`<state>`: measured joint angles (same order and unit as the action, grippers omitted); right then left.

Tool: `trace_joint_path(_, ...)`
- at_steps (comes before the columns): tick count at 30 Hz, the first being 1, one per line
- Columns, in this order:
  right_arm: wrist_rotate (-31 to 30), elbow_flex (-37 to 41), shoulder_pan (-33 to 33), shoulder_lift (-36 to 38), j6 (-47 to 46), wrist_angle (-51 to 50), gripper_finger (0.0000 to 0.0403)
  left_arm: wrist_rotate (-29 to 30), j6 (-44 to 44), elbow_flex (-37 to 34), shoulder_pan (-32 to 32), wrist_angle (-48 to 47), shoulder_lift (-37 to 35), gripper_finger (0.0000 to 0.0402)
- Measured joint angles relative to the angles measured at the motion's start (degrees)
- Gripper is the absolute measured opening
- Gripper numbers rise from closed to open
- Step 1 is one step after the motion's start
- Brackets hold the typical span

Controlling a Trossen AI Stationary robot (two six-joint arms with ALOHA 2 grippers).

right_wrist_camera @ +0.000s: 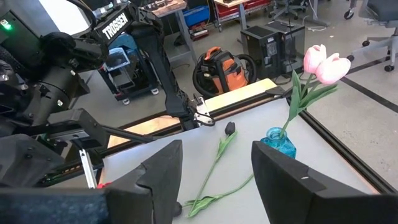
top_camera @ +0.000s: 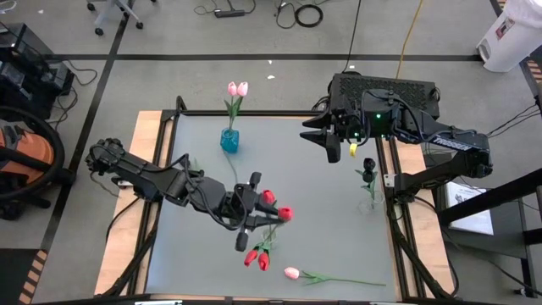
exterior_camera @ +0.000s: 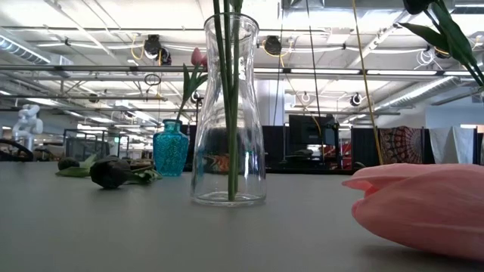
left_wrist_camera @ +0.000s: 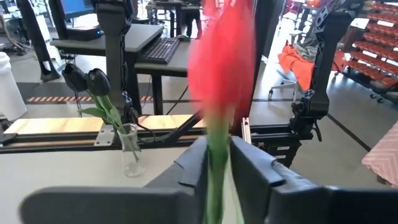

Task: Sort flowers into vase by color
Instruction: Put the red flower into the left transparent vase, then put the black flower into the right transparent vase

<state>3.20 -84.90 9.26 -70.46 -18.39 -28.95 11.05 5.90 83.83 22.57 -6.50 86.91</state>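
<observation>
The left claw (top_camera: 246,222) hangs over the middle of the worktop (top_camera: 330,220), slightly toward its front edge. In its wrist view a red tulip (left_wrist_camera: 222,68) stands between the two dark fingers (left_wrist_camera: 255,171), its green stem running down the narrow gap; whether the fingers press the stem or stand just off it cannot be told. From above, two red heads (top_camera: 277,206) show just beside this claw, and two more red tulips (top_camera: 257,257) stand in a clear glass vase near the front edge, their heads close together.

A single pink tulip (top_camera: 292,273) lies flat at the front edge, its long thin stem pointing toward the right front corner. Near the back edge, left of centre, a small blue vase (top_camera: 229,140) holds two pale pink tulips (top_camera: 238,89) upright. By the right edge a clear glass vase (top_camera: 370,196) holds black tulips (top_camera: 368,169) with small dark bud heads and green leaves.

The right claw (top_camera: 332,141) waits at the back right corner, its fingers standing apart and holding nothing.
</observation>
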Motion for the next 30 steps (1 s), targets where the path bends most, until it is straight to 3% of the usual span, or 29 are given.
trace_joint_path(11,0.0,0.0,0.0,0.0,0.0,0.0,0.0185,0.4,2.9,0.0,0.0,-1.8,0.0,0.0150)
trace_joint_path(30,0.0,0.0,0.0,0.0,0.0,0.0,0.0185,2.7,2.8,2.8,0.0,-1.7,-0.7,0.0154)
